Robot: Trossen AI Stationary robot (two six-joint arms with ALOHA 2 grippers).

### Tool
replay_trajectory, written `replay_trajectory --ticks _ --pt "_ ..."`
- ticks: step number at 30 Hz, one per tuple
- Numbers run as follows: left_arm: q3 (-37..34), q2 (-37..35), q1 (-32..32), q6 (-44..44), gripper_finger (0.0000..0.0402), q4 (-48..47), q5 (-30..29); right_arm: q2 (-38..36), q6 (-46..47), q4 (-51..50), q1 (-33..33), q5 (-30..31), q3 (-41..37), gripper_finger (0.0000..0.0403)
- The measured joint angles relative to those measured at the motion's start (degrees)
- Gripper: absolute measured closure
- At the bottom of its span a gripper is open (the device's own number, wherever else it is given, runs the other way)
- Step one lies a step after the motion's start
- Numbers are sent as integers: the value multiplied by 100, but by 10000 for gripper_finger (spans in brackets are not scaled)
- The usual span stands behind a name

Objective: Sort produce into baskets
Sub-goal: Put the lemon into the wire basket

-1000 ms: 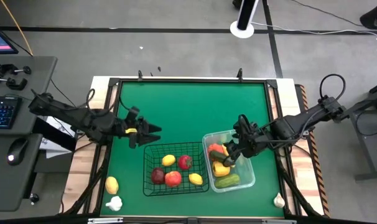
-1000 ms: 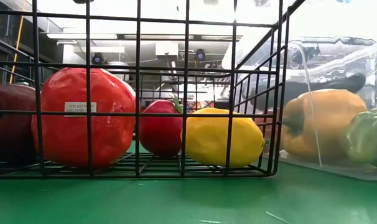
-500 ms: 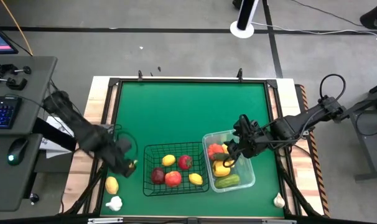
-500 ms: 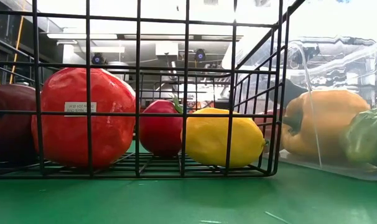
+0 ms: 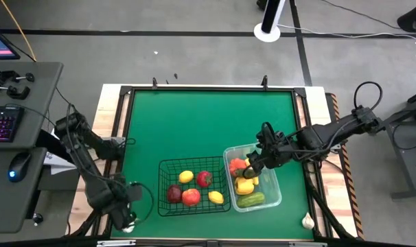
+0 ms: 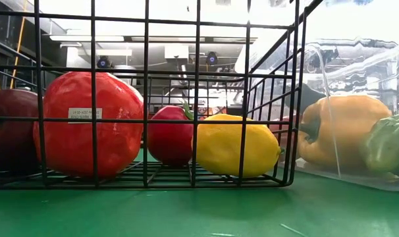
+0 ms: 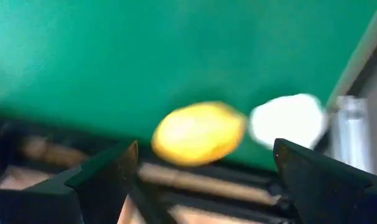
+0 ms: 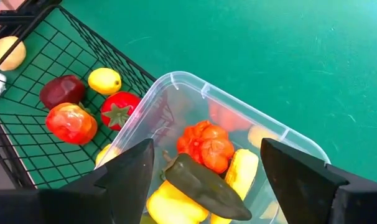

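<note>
Right wrist view | clear tub (image 8: 176, 84): orange tomato, dark pepper | both grippers' fingers open, empty

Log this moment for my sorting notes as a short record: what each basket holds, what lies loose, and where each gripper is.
wire basket: two lemons, a tomato, two red fruits
clear tub: orange tomato, yellow pepper, cucumber, dark green pepper
loose, front left corner: yellow-orange item beside garlic bulb
loose, front right corner: second garlic bulb
left gripper: fingers open, over the loose yellow-orange item
right gripper: fingers open, empty, above the tub
</note>
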Motion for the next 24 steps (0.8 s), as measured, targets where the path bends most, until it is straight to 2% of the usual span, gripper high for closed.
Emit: replay_trajectory --ticks 3,6,10,15,24 --pt "-239 -50 -124 430 41 708 -62 0 0 30 -48 -98 0 116" --pt "-629 -52 -321 1018 41 1125 156 0 17 40 -56 -128 0 116" --pt "-1019 -55 -444 1867 41 978 288 0 191 42 -54 -128 0 116" --pt "-1335 -119 -464 2496 41 1145 253 0 403 49 -54 -151 0 116" --pt "-1847 -117 -472 3568 41 1948 152 2 639 48 -54 -148 0 116"
